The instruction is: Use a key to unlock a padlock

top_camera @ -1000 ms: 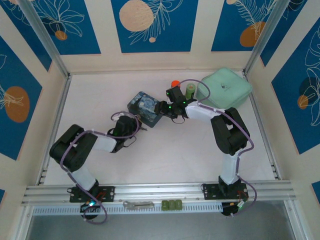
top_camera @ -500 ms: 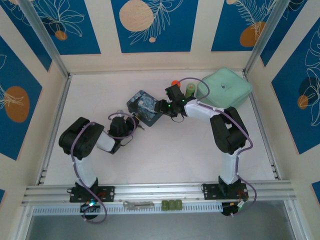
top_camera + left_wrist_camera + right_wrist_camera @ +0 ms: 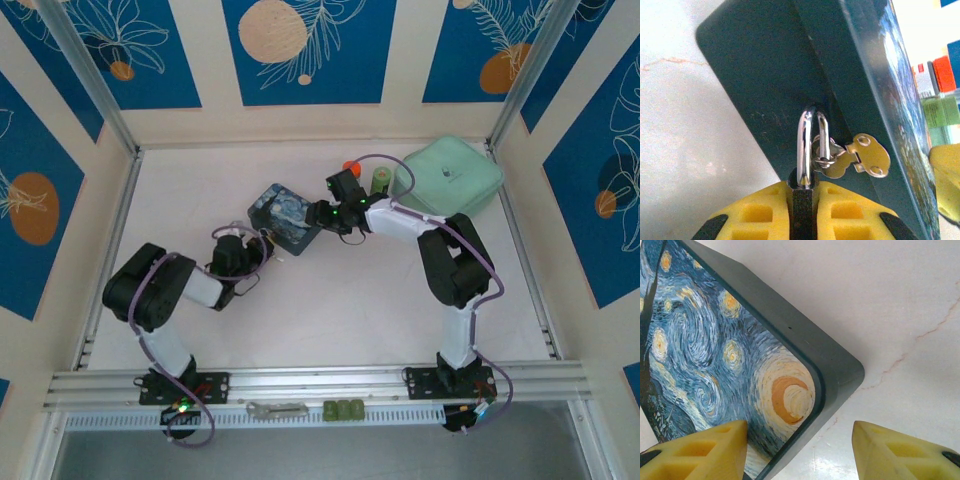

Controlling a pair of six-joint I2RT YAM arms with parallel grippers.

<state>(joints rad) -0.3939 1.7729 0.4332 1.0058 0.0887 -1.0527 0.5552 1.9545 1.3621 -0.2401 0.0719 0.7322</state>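
My left arm (image 3: 165, 290) folded low, reaching right, left pincer (image 3: 802, 200) clamped on the padlock (image 3: 804, 150) body, shackle looped through the starry box's (image 3: 785, 65) hasp (image 3: 862, 156), right pincer (image 3: 800, 440) spread apart, straddling a box corner.

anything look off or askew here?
Nothing damaged or spilled. The box sits skewed diagonally; left gripper is clamped on the padlock, shackle through the hasp; right gripper straddles a box corner, open.

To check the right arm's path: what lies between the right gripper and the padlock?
The blue painted box, seen in the top view; the padlock hangs on its hasp, the right gripper straddles a corner.
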